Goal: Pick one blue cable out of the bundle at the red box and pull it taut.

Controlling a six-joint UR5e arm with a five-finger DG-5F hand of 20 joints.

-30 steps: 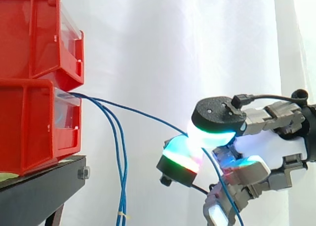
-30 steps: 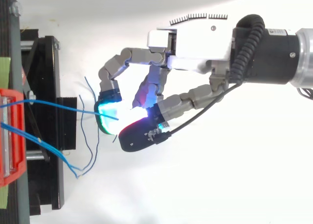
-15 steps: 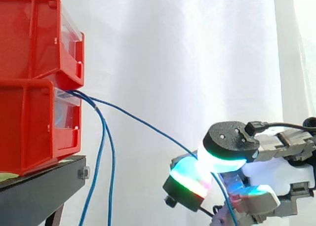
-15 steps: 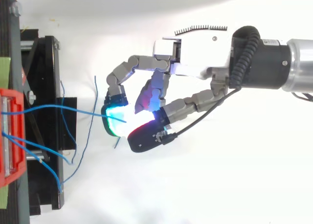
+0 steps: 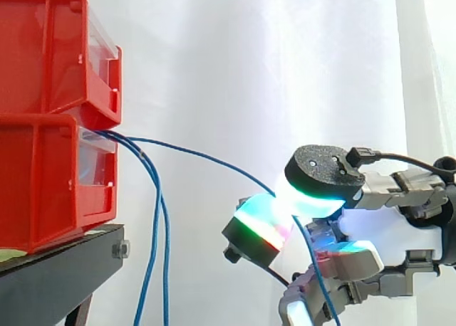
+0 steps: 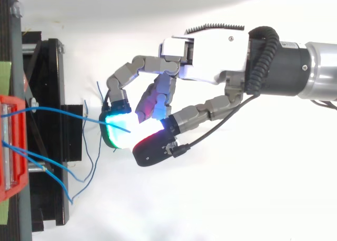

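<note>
From the side we see an upper bin (image 5: 50, 48) stacked on the red box (image 5: 50, 183), our landmark, and both stand on a black stand (image 5: 57, 269). A blue cable (image 5: 206, 157) leaves the top of the box's clear front. It runs away from the box in a shallow downward curve to the hand (image 5: 392, 223), which sits well apart from the box and lower than its opening. The hand is clamped on this cable: two glowing pads (image 5: 260, 223) press together with the cable between them. This view also shows the cable's far part dropping below the pinch, past the curled fingers. The loose blue cables (image 5: 165, 269) hang steeply just in front of the box.

From above, the blue cable (image 6: 63, 112) leaves the red box (image 6: 10, 141) and crosses the black stand (image 6: 50, 93) almost straight to the pads (image 6: 118, 134). The other fingers of the hand (image 6: 210, 67) curl beside the pinch. Here the loose blue cables (image 6: 52, 166) fan out sideways from the box, their ends apart.
</note>
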